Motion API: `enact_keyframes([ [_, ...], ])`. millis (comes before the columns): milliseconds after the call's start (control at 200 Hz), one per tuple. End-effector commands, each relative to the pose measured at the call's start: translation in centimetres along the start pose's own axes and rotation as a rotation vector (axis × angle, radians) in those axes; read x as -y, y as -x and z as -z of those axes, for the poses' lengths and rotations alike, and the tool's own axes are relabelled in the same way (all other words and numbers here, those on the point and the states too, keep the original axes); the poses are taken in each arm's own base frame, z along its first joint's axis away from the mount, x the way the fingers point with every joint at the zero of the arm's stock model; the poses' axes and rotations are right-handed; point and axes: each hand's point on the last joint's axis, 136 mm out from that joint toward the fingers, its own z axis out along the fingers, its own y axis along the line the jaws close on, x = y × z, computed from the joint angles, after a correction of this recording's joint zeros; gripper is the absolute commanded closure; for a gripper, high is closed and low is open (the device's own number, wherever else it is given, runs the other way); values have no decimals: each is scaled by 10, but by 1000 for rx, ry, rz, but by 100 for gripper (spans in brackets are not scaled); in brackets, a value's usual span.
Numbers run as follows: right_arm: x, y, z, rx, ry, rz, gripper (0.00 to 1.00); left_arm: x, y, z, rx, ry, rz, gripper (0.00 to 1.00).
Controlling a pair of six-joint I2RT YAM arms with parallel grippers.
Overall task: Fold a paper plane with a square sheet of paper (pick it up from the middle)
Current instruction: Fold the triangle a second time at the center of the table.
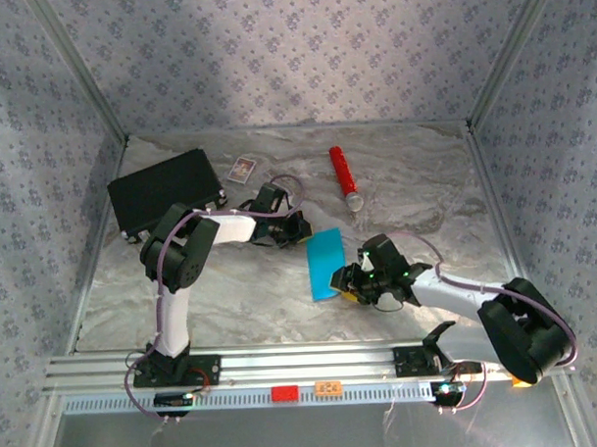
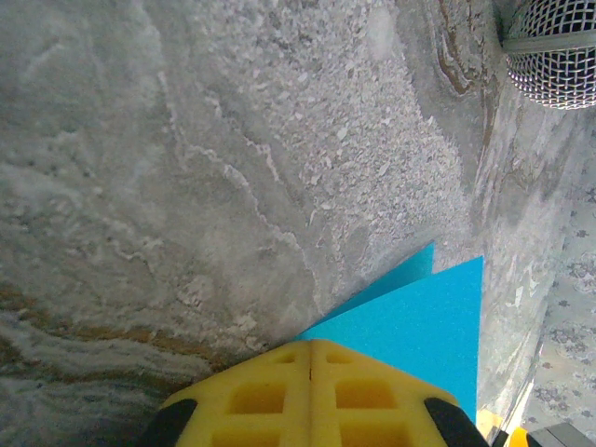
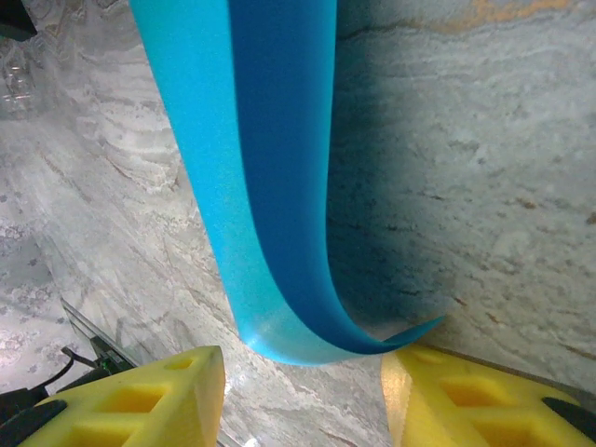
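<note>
Marbled grey stone-look tabletop [image 1: 232, 285] spreads widest, fenced by patterned walls and an aluminium rail along its near edge. The landmark is the thin cyan-blue sheet of paper [image 1: 325, 264], lying near the table's middle as a narrow upright rectangle, doubled over lengthwise. Left of the sheet, bare table runs to the left wall. Right of it, more bare surface reaches the right wall. Beyond the sheet the far strip is partly taken.

Two black-and-white arms come next: the left arm [image 1: 172, 262] bends in from the sheet's left, and the right arm [image 1: 508, 324] stretches in low from its right. A flat black rectangular case [image 1: 165, 192] sits well left of and beyond the sheet. A slim red cylinder [image 1: 344, 178] with a pale tip lies beyond the sheet, well apart from it. A small white card [image 1: 242, 169] rests beyond and left of it, just beside the case.

The left gripper [image 1: 297, 228] meets the sheet's far left corner. From the left wrist, its yellow fingers [image 2: 279, 396] are clenched flush together, and the sheet [image 2: 419, 326] runs out from their tips in two layers, one edge peeking past the other. I cannot tell whether paper is nipped between them.

The right gripper [image 1: 345, 281] is at the sheet's near right edge. Its yellow jaws stand released, and the sheet's [image 3: 261, 168] near end curls up in a loop between them, its tip brushing the right-hand finger [image 3: 466, 400].
</note>
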Motion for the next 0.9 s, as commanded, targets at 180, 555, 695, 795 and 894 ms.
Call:
enact_keyframes([
  [180,-10,-7,14,4,8,56,50,-28,-27,-17,-77,87,40,100],
  [555,-21,3,15,27,-18,134,50,-27,-27,-18,-82,87,38,100],
  [695,-25,20,13,34,-9,156,48,-28,-29,-19,-89,91,37,100],
  [795,-31,27,12,38,13,183,45,-28,-29,-20,-90,92,35,100],
  [894,-36,35,12,37,31,212,43,-27,-29,-20,-91,90,34,100],
])
